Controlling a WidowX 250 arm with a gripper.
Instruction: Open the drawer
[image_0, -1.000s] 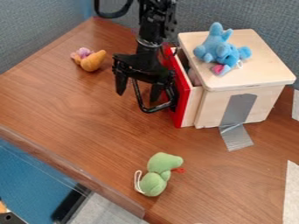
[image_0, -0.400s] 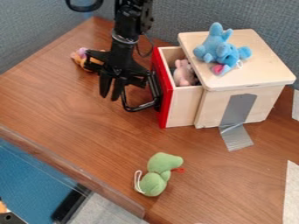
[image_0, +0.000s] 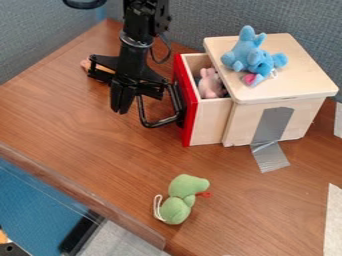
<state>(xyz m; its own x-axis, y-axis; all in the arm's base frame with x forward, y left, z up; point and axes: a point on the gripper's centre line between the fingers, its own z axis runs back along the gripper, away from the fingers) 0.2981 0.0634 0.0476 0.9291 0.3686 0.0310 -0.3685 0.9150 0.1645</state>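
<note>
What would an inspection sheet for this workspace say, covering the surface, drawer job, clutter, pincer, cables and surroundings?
Surface: wood-grain table; spills, nothing seen.
Job's things: drawer partly out of the box, pink toy inside; black handle on its red front.
Clutter: blue toy on the box, green toy on the table, tan toy partly hidden.
Grippers: pincer shut; held object, nothing seen.
Cables: black cable looping beside the arm.
Surroundings: partitions behind; grey tape from box to table.
</note>
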